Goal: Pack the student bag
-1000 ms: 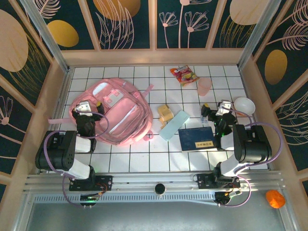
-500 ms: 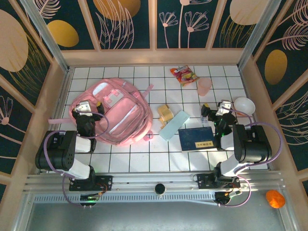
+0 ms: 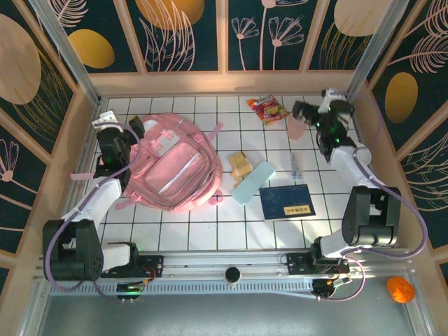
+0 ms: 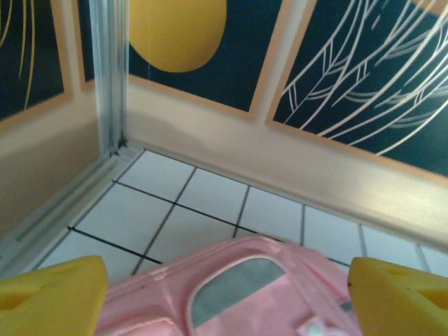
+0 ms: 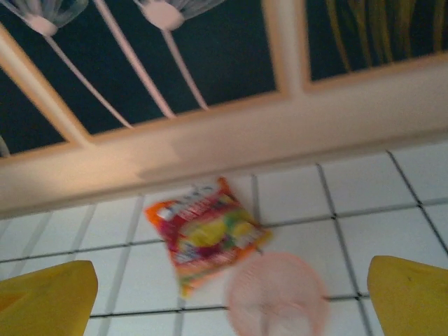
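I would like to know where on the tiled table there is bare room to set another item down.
The near tiles in front of the student bag and navy book are bare, as is the far row between the bag and the snack packet. It is crowded around the blue case.

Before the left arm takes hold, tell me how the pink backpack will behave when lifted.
The student bag will probably flop and sag: its fabric lies rumpled and soft-looking. It likely weighs little for its bulk, since it looks slack rather than stuffed. Its loose straps may trail and drag.
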`<control>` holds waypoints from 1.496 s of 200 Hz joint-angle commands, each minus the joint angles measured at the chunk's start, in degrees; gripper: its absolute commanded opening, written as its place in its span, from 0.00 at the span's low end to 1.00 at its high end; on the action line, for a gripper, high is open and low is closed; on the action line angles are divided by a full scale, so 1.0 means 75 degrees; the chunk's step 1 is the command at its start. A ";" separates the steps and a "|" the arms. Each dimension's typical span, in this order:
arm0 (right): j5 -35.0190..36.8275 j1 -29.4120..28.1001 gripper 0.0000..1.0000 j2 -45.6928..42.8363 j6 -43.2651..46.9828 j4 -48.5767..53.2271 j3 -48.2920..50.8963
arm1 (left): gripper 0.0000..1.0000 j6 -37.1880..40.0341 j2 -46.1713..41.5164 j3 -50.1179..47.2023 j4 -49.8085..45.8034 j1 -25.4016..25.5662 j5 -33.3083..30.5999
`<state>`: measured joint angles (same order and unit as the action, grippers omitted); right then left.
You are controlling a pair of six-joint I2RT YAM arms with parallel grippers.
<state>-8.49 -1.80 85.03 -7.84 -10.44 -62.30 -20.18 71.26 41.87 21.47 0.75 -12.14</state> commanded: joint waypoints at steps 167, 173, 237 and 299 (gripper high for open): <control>0.0563 -0.6534 0.47 0.3462 -0.4374 0.2634 -0.1045 | 0.43 -0.2966 0.0661 -0.1399 -0.2628 -0.0007 0.2633; 0.0549 -0.6645 0.47 0.3370 -0.4460 0.2612 -0.0915 | 0.43 -0.2915 0.0811 -0.1280 -0.2589 -0.0007 0.2616; 0.0733 -0.7396 0.46 0.3017 -0.5322 0.2584 -0.0372 | 0.37 -0.3140 0.1217 -0.1552 -0.2112 0.0124 0.3131; 0.1071 -0.7681 0.46 0.2208 -0.5837 0.2666 0.0320 | 0.38 -0.3255 0.1158 -0.1827 -0.1816 0.0937 0.3283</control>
<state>1.10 -57.30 104.62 -48.47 9.45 -63.29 -42.52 78.15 28.64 9.41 3.44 4.97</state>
